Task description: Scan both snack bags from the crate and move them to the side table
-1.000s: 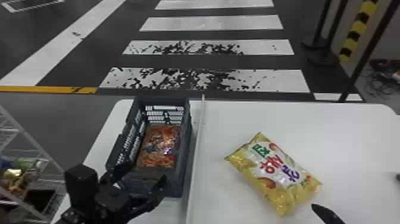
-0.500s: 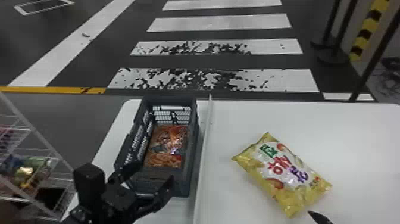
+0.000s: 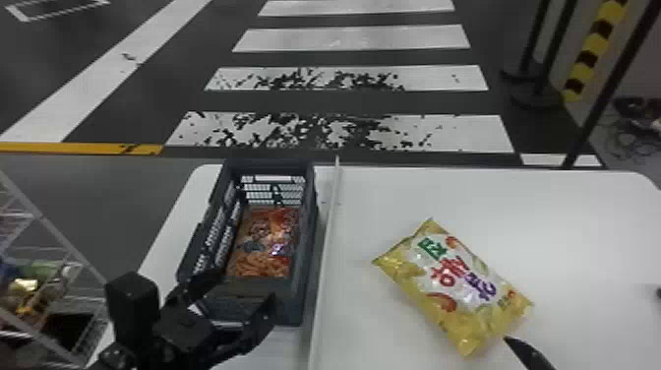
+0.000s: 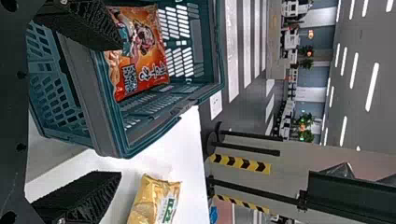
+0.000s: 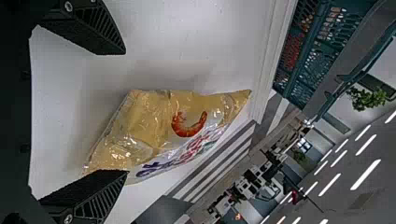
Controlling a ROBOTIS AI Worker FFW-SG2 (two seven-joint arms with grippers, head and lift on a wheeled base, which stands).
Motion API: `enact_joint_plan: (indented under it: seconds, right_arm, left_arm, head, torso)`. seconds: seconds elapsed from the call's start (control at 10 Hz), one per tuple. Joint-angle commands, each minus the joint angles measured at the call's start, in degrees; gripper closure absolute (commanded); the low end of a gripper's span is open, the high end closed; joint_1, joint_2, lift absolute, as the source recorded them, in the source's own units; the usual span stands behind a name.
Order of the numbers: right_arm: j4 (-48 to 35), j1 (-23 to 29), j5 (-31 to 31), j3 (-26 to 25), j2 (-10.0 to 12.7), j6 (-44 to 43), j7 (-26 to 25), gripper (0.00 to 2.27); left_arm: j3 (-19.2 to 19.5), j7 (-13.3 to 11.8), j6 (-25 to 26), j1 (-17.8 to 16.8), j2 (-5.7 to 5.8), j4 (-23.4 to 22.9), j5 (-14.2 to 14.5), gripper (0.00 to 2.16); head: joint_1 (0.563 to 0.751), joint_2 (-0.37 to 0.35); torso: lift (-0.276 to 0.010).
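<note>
Lying on white table (image 3: 580, 221), yellow snack bag (image 3: 452, 290), orange snack bag (image 3: 268, 241) in crate (image 3: 290, 305) across divider strip (image 3: 325, 275), left gripper (image 3: 243, 290) open at crate, right gripper (image 3: 528, 352) open by yellow bag, crosswalk-striped floor (image 3: 339, 102) beyond, barrier post (image 3: 555, 49), wire rack (image 3: 37, 215) at left

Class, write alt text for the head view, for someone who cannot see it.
A yellow snack bag lies on a white table, right of a dark crate holding an orange snack bag. The robot's left fingers stand open at the crate's near end, and one right finger is near the yellow bag; beyond is a striped floor.
</note>
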Motion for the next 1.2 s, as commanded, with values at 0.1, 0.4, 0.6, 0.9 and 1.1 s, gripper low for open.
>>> enact_joint_plan:
  seconds: [0.1,0.4,0.6,0.9,1.1]
  right_arm:
    - [2.4,-3.4,0.1,1.8,-0.2,1.4,-0.6,0.08]
    - [2.8,-6.4,0.3,3.6,-0.4,3.9,-1.3,0.08]
    - [2.8,-7.9,0.7,4.7,-0.8,6.5,-2.3,0.08]
    - [4.0,-9.6,0.8,5.8,-1.2,7.8,-2.5,0.21]
    - [4.3,-10.8,1.0,7.2,-1.5,9.7,-2.5,0.9]
  left_arm:
    - [-0.2,-0.4,-0.1,0.0,-0.16,0.2,0.0,0.04]
    - [-0.3,-0.7,-0.1,0.0,-0.07,0.5,0.1,0.04]
    - [-0.3,-0.7,-0.1,0.1,-0.07,0.5,0.1,0.04]
    - [-0.4,-0.7,-0.2,0.1,0.02,0.6,0.1,0.04]
    - [-0.4,-0.8,-0.1,0.1,0.11,0.7,0.1,0.04]
  head:
    - [0.695,0.094]
    - [0.695,0.087]
    - [0.695,0.085]
    - [0.695,0.073]
    - [0.695,0.072]
  torso:
    - [-0.095]
    - [-0.095]
    - [-0.095]
    - [-0.095]
    - [-0.095]
